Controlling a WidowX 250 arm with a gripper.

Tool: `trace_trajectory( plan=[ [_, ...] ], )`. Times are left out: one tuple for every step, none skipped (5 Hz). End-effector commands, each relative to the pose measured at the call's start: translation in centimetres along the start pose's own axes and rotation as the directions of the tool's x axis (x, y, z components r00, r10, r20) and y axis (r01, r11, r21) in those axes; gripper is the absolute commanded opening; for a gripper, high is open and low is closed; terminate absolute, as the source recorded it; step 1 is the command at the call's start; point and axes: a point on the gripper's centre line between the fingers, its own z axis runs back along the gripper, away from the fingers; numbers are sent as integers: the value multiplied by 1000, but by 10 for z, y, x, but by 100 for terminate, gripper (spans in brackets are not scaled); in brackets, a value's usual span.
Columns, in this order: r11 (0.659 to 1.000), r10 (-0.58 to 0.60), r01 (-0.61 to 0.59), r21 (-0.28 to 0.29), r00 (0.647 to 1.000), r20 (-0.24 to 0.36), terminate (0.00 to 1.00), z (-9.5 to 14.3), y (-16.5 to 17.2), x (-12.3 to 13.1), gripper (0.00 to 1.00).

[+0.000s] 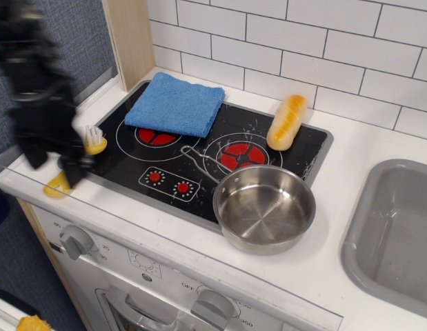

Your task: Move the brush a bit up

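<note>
My tool [51,162] was over the brush [94,141] at the surface's [379,138] left front edge, blurred; whether spread or pinching, I could not tell. Judged step: reaching to grasp. Next move calls for gripping the handle, then shifting it toward the wall.

1 brush [94,141], 1 cloth [176,103], 1 roll [286,122], 1 pan [266,207], 2 hob rings [243,156], 1 sink [399,234]
</note>
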Motion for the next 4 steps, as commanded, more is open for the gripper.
trace_trajectory(
  plan=[
    [996,80,-80,26,997,-15,0,-6,3,8,100],
    [996,90,-90,-8,996,-16,0,-18,-4,20,100],
    [996,92,-92,5,995,-24,0,-22,-4,37,100],
    [996,89,-89,3,995,-34,0,-31,-5,48,100]
  ],
)
